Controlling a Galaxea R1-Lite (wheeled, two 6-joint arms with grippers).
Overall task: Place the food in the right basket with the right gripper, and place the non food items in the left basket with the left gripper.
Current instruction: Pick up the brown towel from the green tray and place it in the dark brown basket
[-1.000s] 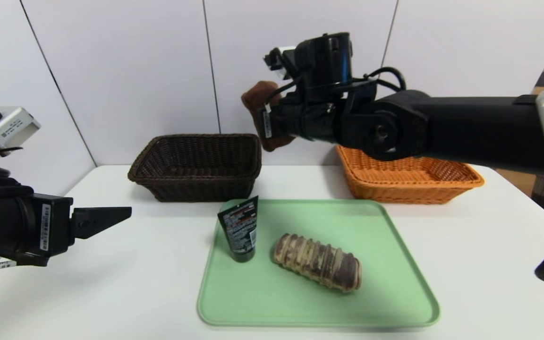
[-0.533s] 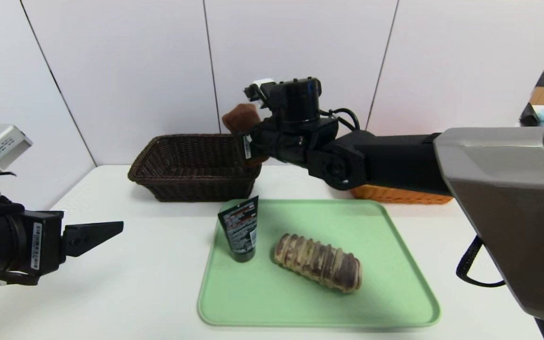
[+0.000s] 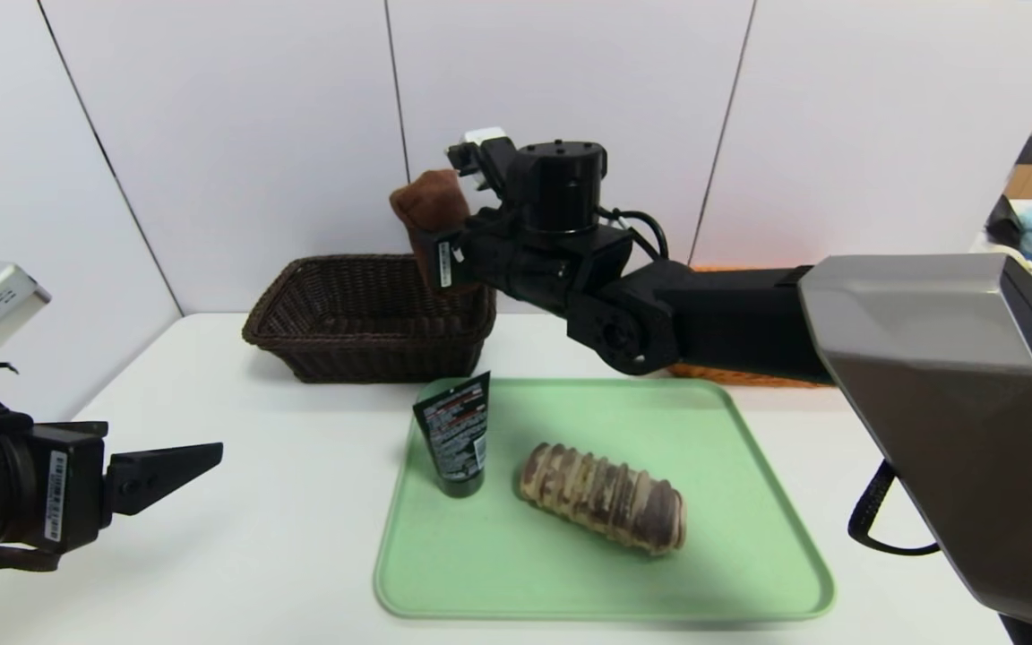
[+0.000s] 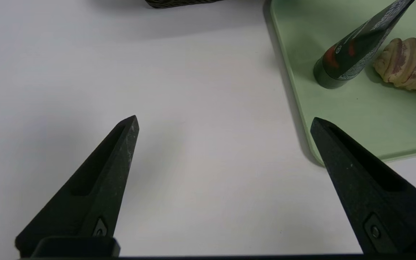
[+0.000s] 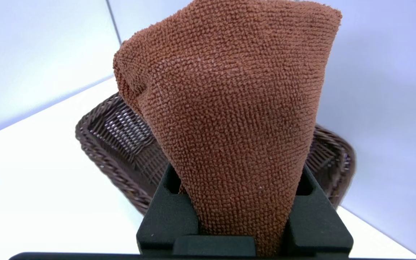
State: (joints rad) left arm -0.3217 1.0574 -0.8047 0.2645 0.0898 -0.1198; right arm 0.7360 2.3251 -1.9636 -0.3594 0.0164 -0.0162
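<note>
Now that your right tool [image 3: 441, 260] has swung the brown towel [image 3: 429, 208] leftward from over the gap between the baskets to the near corner of the dark brown basket [image 3: 337, 322], you are set to drop it there, though the task assigns non-food to the left tool [image 3: 167, 466], which waits spread apart and empty above the surface [image 3: 238, 520]. Right tool stays clamped on the towel. Tube [image 3: 455, 434] and loaf [image 3: 603, 496] remain on the green tray [image 3: 749, 573].

The tube [image 3: 453, 434] stands left of the loaf [image 3: 604, 497] on the tray [image 3: 749, 573], baskets behind.
</note>
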